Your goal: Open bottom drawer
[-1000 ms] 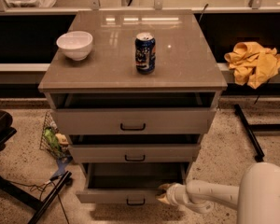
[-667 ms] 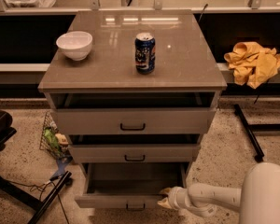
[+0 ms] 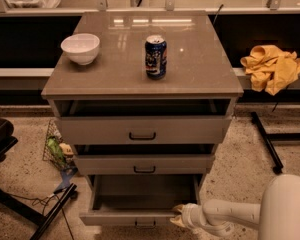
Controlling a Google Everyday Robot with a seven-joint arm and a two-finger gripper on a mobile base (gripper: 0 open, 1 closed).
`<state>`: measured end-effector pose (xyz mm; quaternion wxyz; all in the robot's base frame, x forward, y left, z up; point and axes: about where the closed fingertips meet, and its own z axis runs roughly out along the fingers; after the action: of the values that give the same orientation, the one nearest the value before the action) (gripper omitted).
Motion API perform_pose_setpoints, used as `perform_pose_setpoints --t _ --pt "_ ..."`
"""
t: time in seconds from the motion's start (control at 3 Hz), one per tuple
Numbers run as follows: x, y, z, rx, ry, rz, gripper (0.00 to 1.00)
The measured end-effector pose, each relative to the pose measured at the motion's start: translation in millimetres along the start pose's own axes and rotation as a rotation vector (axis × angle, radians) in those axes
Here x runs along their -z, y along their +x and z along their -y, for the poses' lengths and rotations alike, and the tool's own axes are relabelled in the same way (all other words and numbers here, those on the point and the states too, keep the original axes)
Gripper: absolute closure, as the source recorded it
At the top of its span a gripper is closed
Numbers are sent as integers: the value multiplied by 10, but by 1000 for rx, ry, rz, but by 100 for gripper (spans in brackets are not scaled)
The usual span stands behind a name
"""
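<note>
- Camera view: the bottom drawer [image 3: 115,217] sits lowest in the cabinet. Its front now stands further out toward us than it did a second ago, and more of its plain grey inside shows.
- Camera view: the gripper [image 3: 179,215] has drawn back with it. It lies against the right end of the drawer front's top edge, beside the small black handle [image 3: 145,223] rather than on it. We cannot tell whether it is spread or closed.
- Camera view: the middle drawer [image 3: 144,163] and top drawer [image 3: 142,130] look no different, each a little ajar. The can [image 3: 155,57] and bowl [image 3: 80,48] on the top have not shifted.
- We judge the pull is working. The drawer is well open, with perhaps a little travel left, and the task is close to done.
</note>
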<state>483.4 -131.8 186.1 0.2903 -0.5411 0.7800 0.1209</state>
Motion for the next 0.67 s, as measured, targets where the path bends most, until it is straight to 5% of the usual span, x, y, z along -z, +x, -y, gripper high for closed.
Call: perform_pose_setpoints --t 0.67 --pt "18 8 -26 -1 -5 -3 100"
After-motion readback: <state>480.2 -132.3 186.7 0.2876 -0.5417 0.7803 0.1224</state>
